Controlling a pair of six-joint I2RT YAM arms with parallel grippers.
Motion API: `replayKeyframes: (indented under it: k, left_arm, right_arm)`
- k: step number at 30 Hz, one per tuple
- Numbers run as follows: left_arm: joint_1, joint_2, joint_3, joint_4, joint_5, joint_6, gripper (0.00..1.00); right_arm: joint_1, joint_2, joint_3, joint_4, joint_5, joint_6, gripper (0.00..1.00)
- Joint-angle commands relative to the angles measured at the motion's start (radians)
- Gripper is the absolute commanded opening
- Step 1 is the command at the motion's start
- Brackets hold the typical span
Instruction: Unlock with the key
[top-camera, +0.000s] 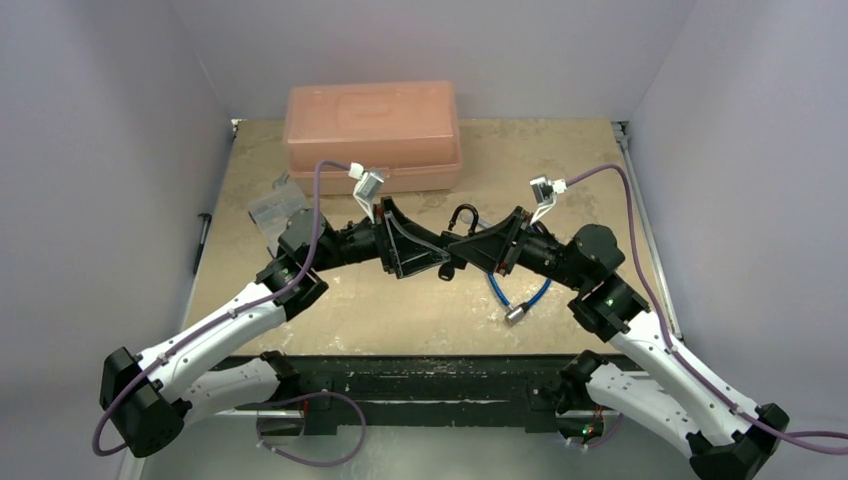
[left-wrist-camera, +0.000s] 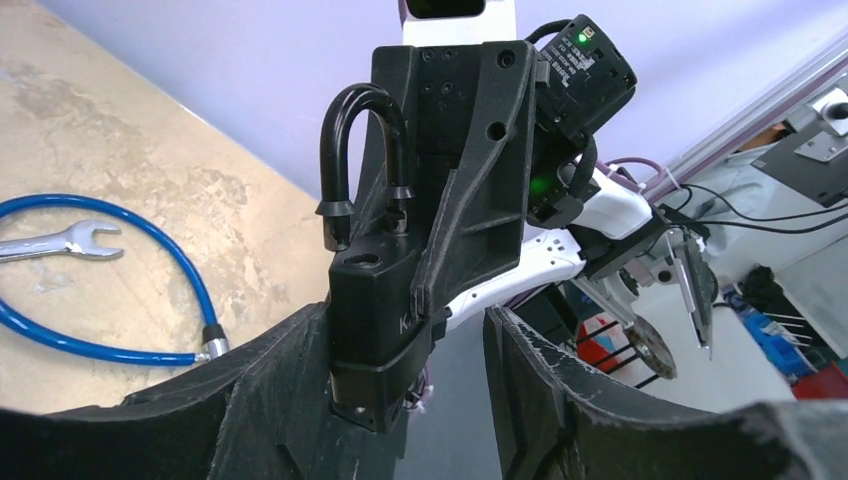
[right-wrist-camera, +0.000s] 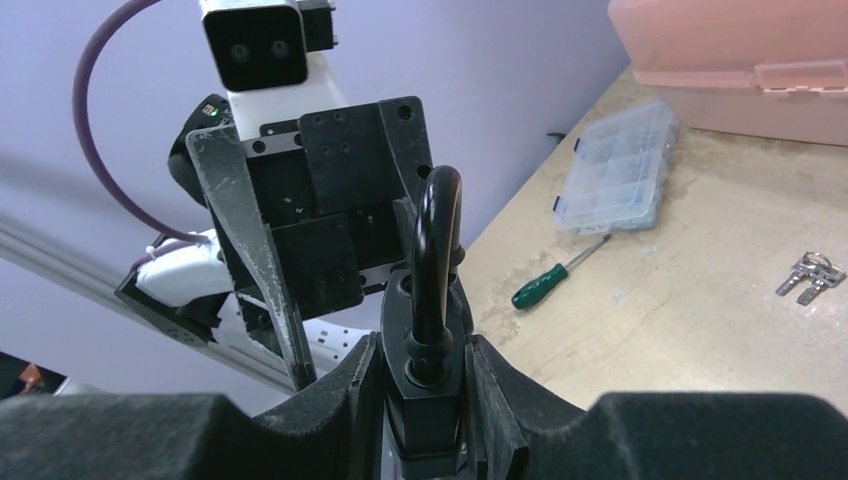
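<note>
My right gripper (top-camera: 472, 245) is shut on the body of the black padlock (right-wrist-camera: 428, 375) and holds it above the table, shackle up. In the left wrist view the padlock (left-wrist-camera: 378, 300) has its shackle (left-wrist-camera: 345, 150) raised, with the free leg out of its hole. A small black knob, apparently the key (top-camera: 445, 272), sticks out under the padlock in the top view. In the wrist views I cannot make the key out. My left gripper (left-wrist-camera: 440, 400) is open, its left finger (left-wrist-camera: 250, 410) next to the padlock's bottom end.
A pink box (top-camera: 372, 135) stands at the back. A clear organiser (right-wrist-camera: 615, 165), a green screwdriver (right-wrist-camera: 545, 285) and a bunch of silver keys (right-wrist-camera: 808, 275) lie on the left. A blue cable lock (left-wrist-camera: 100, 280) and a wrench (left-wrist-camera: 60, 243) lie under the right arm.
</note>
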Motion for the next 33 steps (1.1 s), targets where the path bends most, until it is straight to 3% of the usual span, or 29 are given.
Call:
replayKeyframes:
  k: [1, 7, 11, 14, 20, 25, 28, 29, 30, 33]
  left_arm:
    - [0.001, 0.023, 0.005, 0.108, 0.068, -0.042, 0.58]
    - [0.001, 0.032, -0.004, 0.106, 0.086, -0.041, 0.59]
    - [0.000, 0.031, -0.016, 0.112, 0.085, -0.041, 0.69]
    - [0.001, 0.031, -0.018, 0.120, 0.086, -0.044, 0.70]
    - [0.001, 0.052, -0.032, 0.161, 0.091, -0.062, 0.56]
    - [0.000, 0.079, -0.042, 0.206, 0.100, -0.088, 0.35]
    - [0.000, 0.086, -0.039, 0.214, 0.094, -0.094, 0.18]
    - [0.000, 0.086, -0.038, 0.211, 0.086, -0.091, 0.05]
    - [0.001, 0.084, -0.036, 0.200, 0.080, -0.087, 0.00]
    - [0.001, 0.060, -0.022, 0.113, 0.012, -0.029, 0.00]
  right_arm:
    - [0.004, -0.011, 0.052, 0.141, -0.020, 0.021, 0.00]
    - [0.004, -0.007, 0.045, 0.171, -0.021, 0.034, 0.00]
    - [0.004, 0.001, 0.045, 0.176, -0.023, 0.034, 0.00]
    - [0.004, 0.007, 0.047, 0.180, -0.025, 0.035, 0.00]
    - [0.004, 0.018, 0.044, 0.195, -0.033, 0.044, 0.00]
    - [0.005, 0.023, 0.039, 0.207, -0.043, 0.054, 0.00]
    - [0.004, 0.021, 0.035, 0.207, -0.044, 0.056, 0.00]
    - [0.005, 0.020, 0.032, 0.206, -0.044, 0.056, 0.00]
    - [0.005, 0.018, 0.031, 0.201, -0.042, 0.054, 0.00]
    - [0.005, 0.012, 0.034, 0.151, -0.001, 0.038, 0.00]
